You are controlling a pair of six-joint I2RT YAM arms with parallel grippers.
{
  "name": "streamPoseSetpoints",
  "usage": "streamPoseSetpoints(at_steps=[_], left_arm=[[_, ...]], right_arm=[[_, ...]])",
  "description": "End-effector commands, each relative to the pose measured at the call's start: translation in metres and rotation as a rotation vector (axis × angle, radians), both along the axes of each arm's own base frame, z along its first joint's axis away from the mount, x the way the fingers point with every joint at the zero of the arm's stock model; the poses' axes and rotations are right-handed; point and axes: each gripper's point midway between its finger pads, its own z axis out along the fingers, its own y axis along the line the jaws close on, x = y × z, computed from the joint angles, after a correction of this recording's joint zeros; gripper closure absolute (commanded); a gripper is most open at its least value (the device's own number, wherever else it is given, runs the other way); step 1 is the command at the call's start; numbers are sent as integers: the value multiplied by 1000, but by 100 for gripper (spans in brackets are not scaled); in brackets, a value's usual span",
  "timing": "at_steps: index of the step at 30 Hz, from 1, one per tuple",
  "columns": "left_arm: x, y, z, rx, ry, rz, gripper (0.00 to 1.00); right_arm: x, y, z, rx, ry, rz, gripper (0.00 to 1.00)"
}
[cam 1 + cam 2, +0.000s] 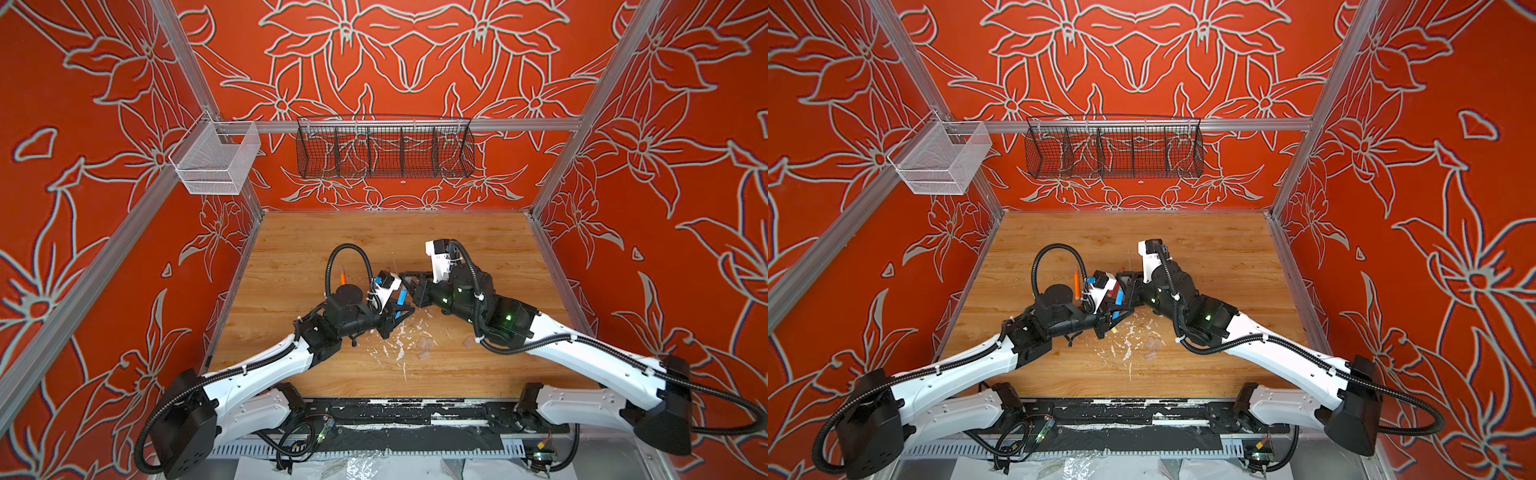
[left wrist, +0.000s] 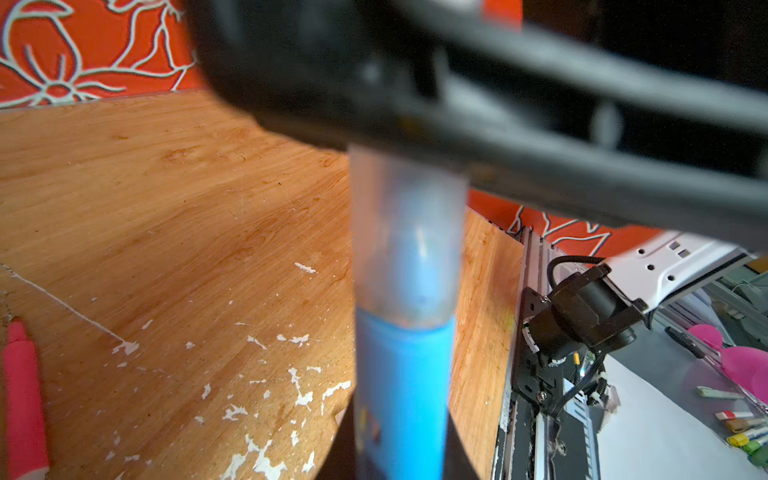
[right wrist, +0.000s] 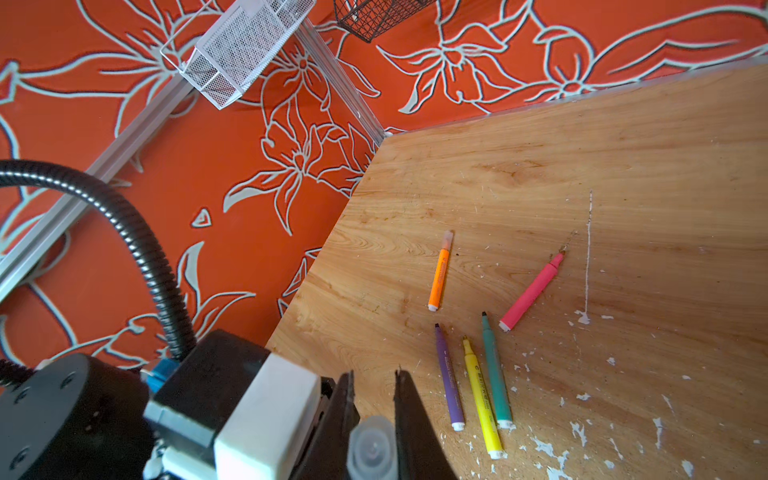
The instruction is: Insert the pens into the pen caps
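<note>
Right claw (image 3: 375,372) squeezed closed on cap (image 3: 371,446). Left claw (image 1: 402,311) squeezed closed on blue pen (image 2: 401,374), held up off table (image 3: 623,145). Cap sits over pen tip, looks partway on. Keep both in one line, push straight, no wiggle. Bare pens (image 3: 481,397) wait on table.

We log: blue pen (image 2: 403,395) raised, clear cap (image 2: 407,232) on tip; orange pen (image 3: 439,276) capped; pink pen (image 3: 532,293), purple pen (image 3: 449,376), yellow pen (image 3: 482,399), green pen (image 3: 496,374) bare, flat.

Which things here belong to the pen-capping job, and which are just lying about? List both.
Job: blue pen, clear cap on it, pink pen, purple pen, yellow pen, green pen, orange pen, loose caps.
Lying about: white basket, black basket, white flecks.
</note>
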Motion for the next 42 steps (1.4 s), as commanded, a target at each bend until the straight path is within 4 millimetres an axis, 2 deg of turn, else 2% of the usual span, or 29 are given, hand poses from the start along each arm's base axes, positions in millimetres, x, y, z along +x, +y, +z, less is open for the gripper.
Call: streamPoseSetpoints(at_steps=[1,5,10,14,18,21,26,29,32,33,35,38,42], left_arm=[[24,7,56,-79,-81,131,100],[44,15,94,-52,-150,232,100],[63,27,136,-80,-228,331,100],[73,37,162,-114,-257,397,100],[86,53,185,-226,-206,391,100],[88,62,196,-259,-223,402,100],[86,68,201,-262,-280,421,100],[83,71,200,-253,-301,424,100],[81,77,179,-224,-276,453,100],[81,81,167,-212,-255,473,100],[83,89,138,-173,-195,518,100],[90,105,77,-98,-47,628,100],[101,146,-9,-15,220,816,100]], right_arm=[[-16,9,-22,-34,46,21,100],[-26,6,-39,-66,67,-1,100],[-42,15,-55,-91,75,21,100],[-54,23,-65,-103,90,44,100],[-67,33,-71,-80,97,86,100],[-76,40,-69,-39,102,115,100],[-97,58,-60,-1,94,182,100],[-94,50,-59,-26,106,134,100],[-76,14,-59,-109,102,-28,100],[-70,-1,-55,-129,98,-79,96],[-59,-29,-43,-163,73,-173,76],[-41,-73,-19,-196,21,-289,52],[-8,-124,5,-272,-24,-425,38]])
